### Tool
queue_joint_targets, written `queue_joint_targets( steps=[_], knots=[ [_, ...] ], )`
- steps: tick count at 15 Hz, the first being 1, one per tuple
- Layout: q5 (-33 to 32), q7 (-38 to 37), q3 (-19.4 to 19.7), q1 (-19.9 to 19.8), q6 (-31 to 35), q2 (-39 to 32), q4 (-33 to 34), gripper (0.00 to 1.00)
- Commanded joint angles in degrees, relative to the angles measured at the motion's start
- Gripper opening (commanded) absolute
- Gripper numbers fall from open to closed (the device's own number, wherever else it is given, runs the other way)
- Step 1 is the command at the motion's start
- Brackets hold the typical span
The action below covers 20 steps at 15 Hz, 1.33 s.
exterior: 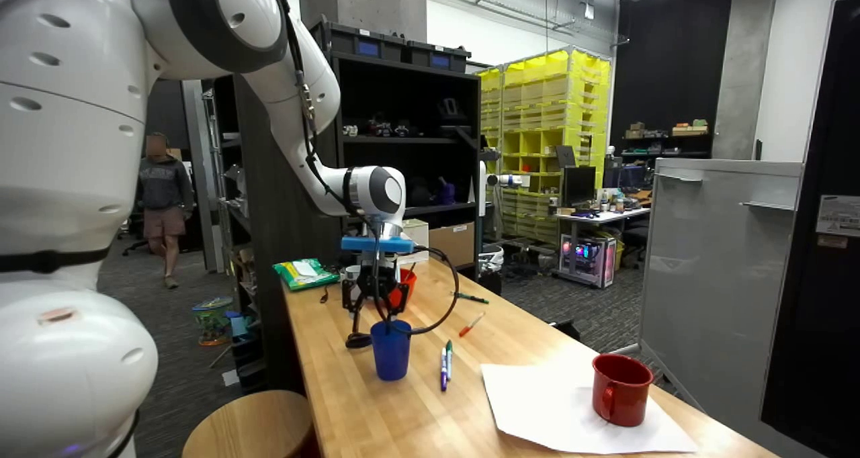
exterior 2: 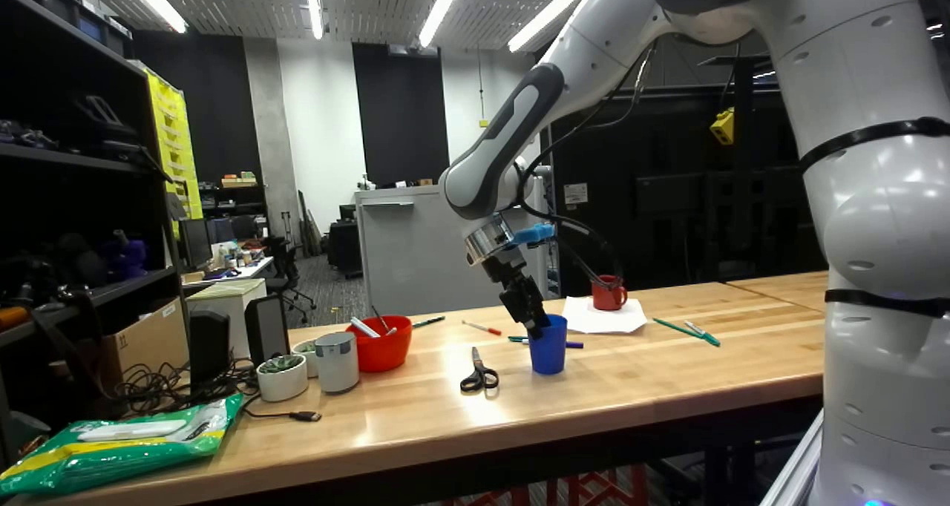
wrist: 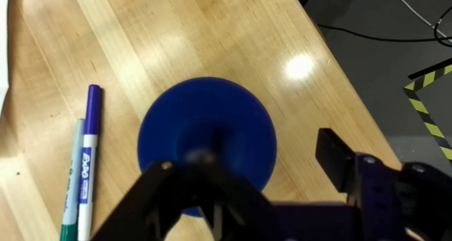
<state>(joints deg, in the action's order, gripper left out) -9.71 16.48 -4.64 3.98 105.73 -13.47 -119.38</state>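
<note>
Wrist view: the fingers [wrist: 333,158] of my gripper [wrist: 267,149] stand apart, one over the mouth of the blue cup [wrist: 212,110], how deep I cannot tell, the other out past its rim. I judge the step in hand to be close work at the cup, and the next move calls for steadiness, lest I tip it. Smooth, tapered and plastic-looking, it stands upright on the glossy wooden table [wrist: 116,57], near two slim, straight markers [wrist: 85,156].
</note>
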Motion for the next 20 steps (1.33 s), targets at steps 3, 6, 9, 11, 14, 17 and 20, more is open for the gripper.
queue_joint_targets(
  steps=[3, 6, 9, 11, 14, 17, 20],
  knots=[
    [-2.1, 0.4, -0.5, 0.3, 1.7, 2.0, -0.7, 1.0],
    [-3.4, 0.1, -0.6, 0.5, 3.9, 2.7, -1.1, 1.0],
    [-4.4, -0.1, -0.7, 0.5, 7.3, 3.9, -2.0, 1.0],
    [-4.8, -0.2, -0.7, 0.6, 9.0, 4.6, -2.5, 1.0],
    [-6.5, -0.8, -0.6, 0.7, 12.2, 6.3, -3.7, 1.0],
    [-8.9, -1.4, -0.6, 0.9, 17.4, 7.7, -5.7, 1.0],
    [-11.2, -1.7, -0.7, 1.2, 24.5, 8.4, -8.1, 1.0]
  ],
)
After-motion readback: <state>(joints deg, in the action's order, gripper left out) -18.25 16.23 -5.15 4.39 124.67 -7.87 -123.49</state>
